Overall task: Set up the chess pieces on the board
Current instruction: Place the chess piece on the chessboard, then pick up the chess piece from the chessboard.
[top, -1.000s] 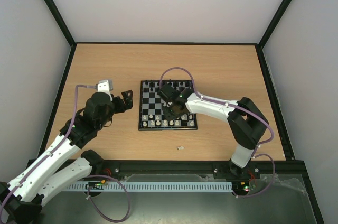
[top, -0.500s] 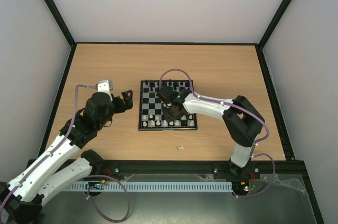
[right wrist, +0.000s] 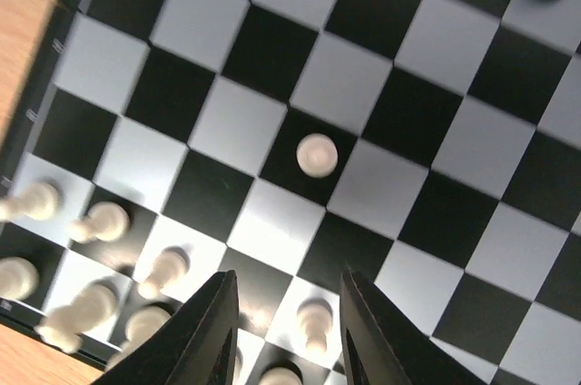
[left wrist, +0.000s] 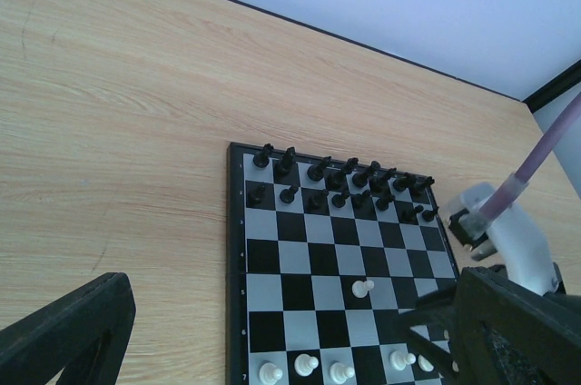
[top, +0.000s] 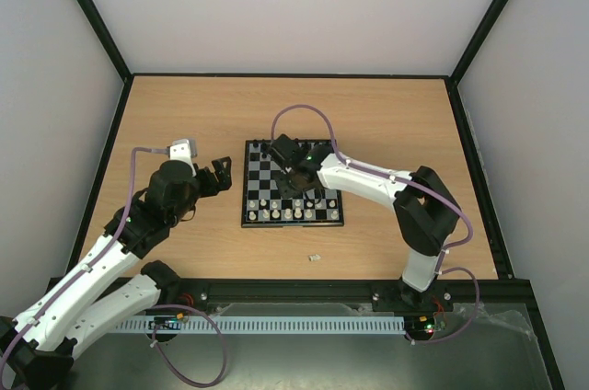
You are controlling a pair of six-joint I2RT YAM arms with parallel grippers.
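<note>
The board lies mid-table with black chess pieces in its two far rows and white chess pieces along its near rows. One white pawn stands alone on a black square mid-board, also seen as the lone pawn. My right gripper hovers over the near rows, open, with a white pawn standing free between its fingers. My left gripper hangs open just left of the board, nothing in it.
A small pale piece lies on the wooden table in front of the board. The right arm reaches over the board's right side. Black frame rails and white walls enclose the table.
The right gripper's jaws have spread apart, leaving a white pawn standing on the board, and its wrist has shifted a little toward the far left. The left arm has not moved.
</note>
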